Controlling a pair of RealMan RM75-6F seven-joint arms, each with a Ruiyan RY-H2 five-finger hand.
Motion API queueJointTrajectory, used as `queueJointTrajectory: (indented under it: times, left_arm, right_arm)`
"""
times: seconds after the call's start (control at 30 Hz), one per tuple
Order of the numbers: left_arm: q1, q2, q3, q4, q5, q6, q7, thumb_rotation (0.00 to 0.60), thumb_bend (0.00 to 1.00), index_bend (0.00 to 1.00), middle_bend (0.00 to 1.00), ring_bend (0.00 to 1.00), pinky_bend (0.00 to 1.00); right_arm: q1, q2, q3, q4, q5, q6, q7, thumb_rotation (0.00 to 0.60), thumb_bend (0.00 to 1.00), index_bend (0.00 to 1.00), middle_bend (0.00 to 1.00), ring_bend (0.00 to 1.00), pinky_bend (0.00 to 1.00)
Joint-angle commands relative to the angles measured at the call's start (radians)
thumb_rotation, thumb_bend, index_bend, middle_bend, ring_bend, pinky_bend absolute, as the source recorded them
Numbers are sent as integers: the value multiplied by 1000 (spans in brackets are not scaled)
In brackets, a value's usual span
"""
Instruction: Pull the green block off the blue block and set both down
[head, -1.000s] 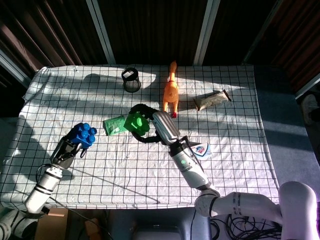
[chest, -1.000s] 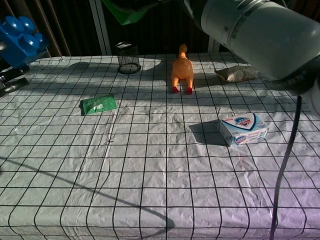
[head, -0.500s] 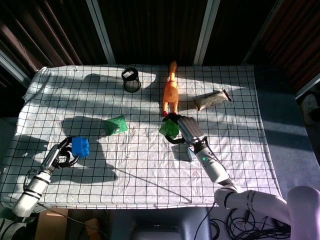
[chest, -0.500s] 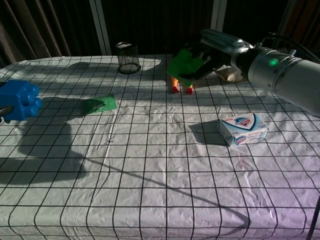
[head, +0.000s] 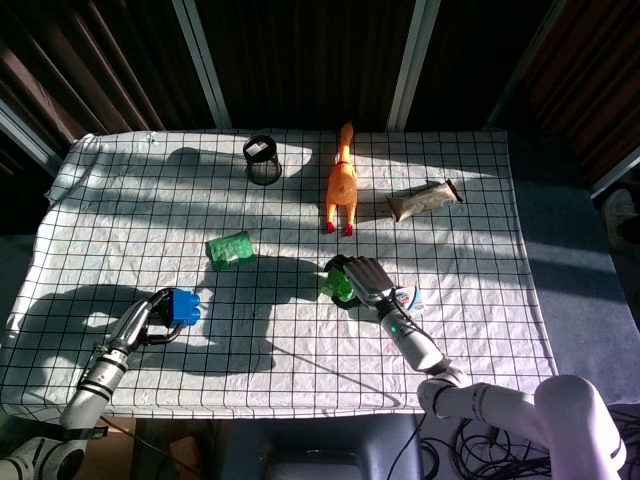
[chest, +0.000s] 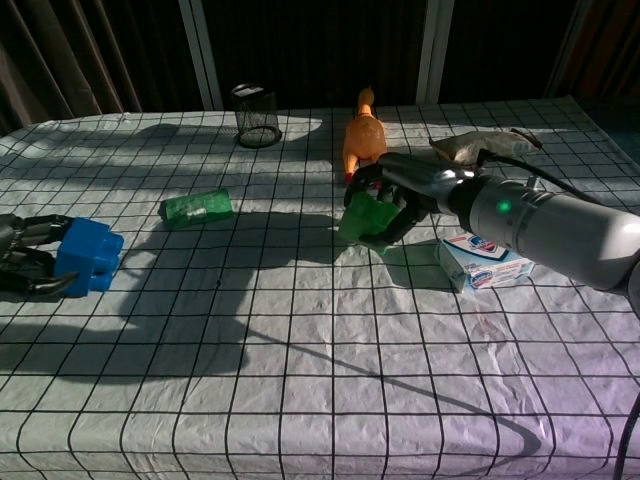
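Both blocks apart: my left hand (chest: 22, 262) grips blue block (chest: 88, 257), right hand (chest: 400, 195) grips green block (chest: 362, 218). Lower flat, then release w/o nudging.

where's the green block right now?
The green block is in the right hand, low over the table's middle in the chest view, just in front of the orange chicken toy and left of the soap box.

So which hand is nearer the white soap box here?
Right. The right hand, holding the green block, sits just beside the white soap box, on its left in the chest view. The left hand grips the blue block over the table's left part.
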Motion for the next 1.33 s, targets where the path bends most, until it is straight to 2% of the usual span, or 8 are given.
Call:
queueJointTrajectory:
  times: [0.03, 0.17, 0.53, 0.67, 0.77, 0.9, 1.0, 1.33]
  left_arm:
    - [-7, -3, 0, -5, 9, -31, 4, 600, 436, 181, 115, 1, 30]
    - [2, 1, -5, -3, 36, 0, 8, 600, 372, 68, 4, 0, 0]
    - [86, 185, 1, -171, 152, 244, 112, 600, 308, 16, 0, 0, 0]
    - [159, 301, 29, -235, 147, 325, 295, 600, 313, 12, 0, 0, 0]
    - [279, 351, 21, -303, 25, 448, 610, 600, 317, 7, 0, 0, 0]
    - [365, 320, -6, -361, -60, 578, 826, 600, 317, 0, 0, 0, 0]
    - [381, 319, 5, -382, -12, 612, 861, 600, 316, 0, 0, 0, 0]
    - [383, 343, 36, -396, 65, 545, 816, 600, 318, 0, 0, 0, 0]
  right_arm:
    - [23, 57, -19, -57, 67, -99, -81, 600, 324, 54, 209, 121, 157]
    - [21, 96, -11, -109, 95, -111, -95, 600, 289, 0, 94, 24, 63]
    - [-75, 324, 12, -366, 9, 49, -51, 600, 187, 0, 16, 0, 19]
    - [-198, 458, -31, -482, -53, 219, -71, 600, 187, 0, 7, 0, 2]
    - [-365, 603, -128, -559, -106, 423, -169, 600, 187, 0, 0, 0, 0]
    - [-567, 651, -209, -558, -85, 668, -278, 600, 187, 0, 0, 0, 0]
    - [-680, 623, -220, -504, -46, 768, -215, 600, 187, 0, 0, 0, 0]
    - [-753, 616, -201, -437, -108, 797, -117, 600, 187, 0, 0, 0, 0]
